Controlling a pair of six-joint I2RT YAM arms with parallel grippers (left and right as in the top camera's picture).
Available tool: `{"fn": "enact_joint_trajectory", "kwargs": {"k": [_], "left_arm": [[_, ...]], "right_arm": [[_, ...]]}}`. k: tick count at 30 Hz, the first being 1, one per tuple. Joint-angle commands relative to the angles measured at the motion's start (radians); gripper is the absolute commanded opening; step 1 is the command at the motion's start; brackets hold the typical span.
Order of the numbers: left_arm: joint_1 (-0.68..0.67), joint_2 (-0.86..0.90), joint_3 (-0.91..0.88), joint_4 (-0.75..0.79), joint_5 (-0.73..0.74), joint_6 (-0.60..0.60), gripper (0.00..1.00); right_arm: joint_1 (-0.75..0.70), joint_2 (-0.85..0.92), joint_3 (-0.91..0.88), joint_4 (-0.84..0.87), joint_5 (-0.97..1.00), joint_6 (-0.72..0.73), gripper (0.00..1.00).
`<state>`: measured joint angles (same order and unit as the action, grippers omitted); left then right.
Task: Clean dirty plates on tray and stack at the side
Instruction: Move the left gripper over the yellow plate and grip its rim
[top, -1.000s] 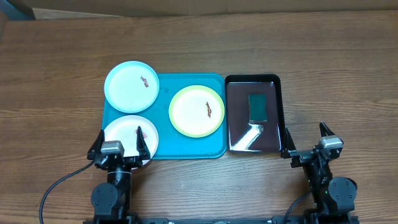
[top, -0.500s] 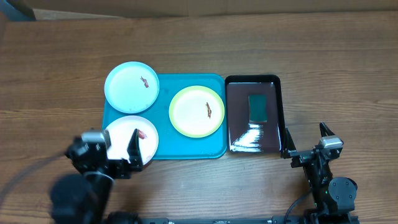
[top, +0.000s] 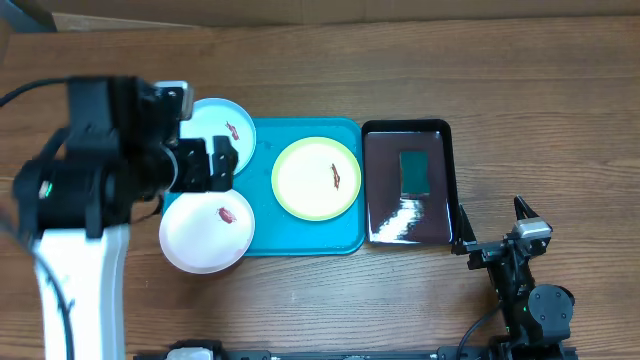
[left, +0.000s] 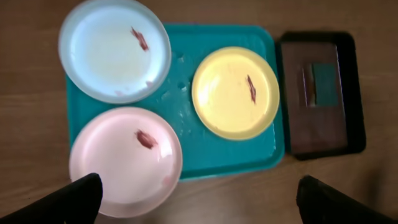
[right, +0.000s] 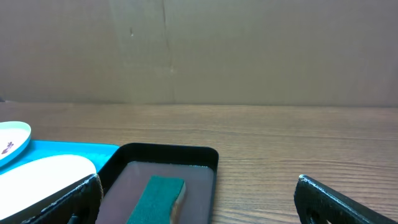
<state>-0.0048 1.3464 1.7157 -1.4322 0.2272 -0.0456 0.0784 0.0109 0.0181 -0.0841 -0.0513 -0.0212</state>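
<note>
Here, right gripper (top: 491, 218): jaws spread wide, empty, just beside the black tray (top: 452, 180).
White plate (top: 207, 228): red smear, overhanging the tray's (top: 300, 238) near-left corner.
Left gripper (left: 199, 185): spread wide, empty, raised above the tray's left side.
Green-rimmed plate (top: 316, 178): smeared, on the tray's right side.
Pale blue plate (top: 232, 122): smeared, overhanging far-left corner.

Bright, even light from above leaves a white glare streak by the black tray's (top: 385, 170) near edge. The left wrist view is soft and warm-tinted, turning the plates (left: 124, 162) pink and yellow; the left arm (top: 90, 190) looks blurred overhead.
</note>
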Motion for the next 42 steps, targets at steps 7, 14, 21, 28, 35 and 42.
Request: {"fn": "enact_joint_trajectory", "kwargs": {"k": [7,14,21,28,35,42], "left_arm": [[0.004,0.216,0.02,-0.061,0.054,-0.09,0.76],[-0.011,0.358,0.006,-0.065,0.054,-0.09,0.04],[-0.066,0.401,-0.113,0.047,0.054,-0.09,0.06],[-0.09,0.402,-0.225,0.179,0.054,-0.103,0.1],[-0.095,0.402,-0.262,0.245,0.054,-0.12,0.1],[-0.095,0.402,-0.262,0.266,0.054,-0.119,0.1]], "right_arm": [[-0.007,-0.008,-0.01,0.003,0.006,0.007,1.0],[-0.007,-0.008,-0.01,0.003,0.006,0.007,1.0],[-0.007,-0.008,-0.01,0.003,0.006,0.007,1.0],[-0.007,-0.008,-0.01,0.003,0.006,0.007,1.0],[-0.007,-0.008,-0.01,0.003,0.006,0.007,1.0],[-0.007,-0.008,-0.01,0.003,0.006,0.007,1.0]]}}
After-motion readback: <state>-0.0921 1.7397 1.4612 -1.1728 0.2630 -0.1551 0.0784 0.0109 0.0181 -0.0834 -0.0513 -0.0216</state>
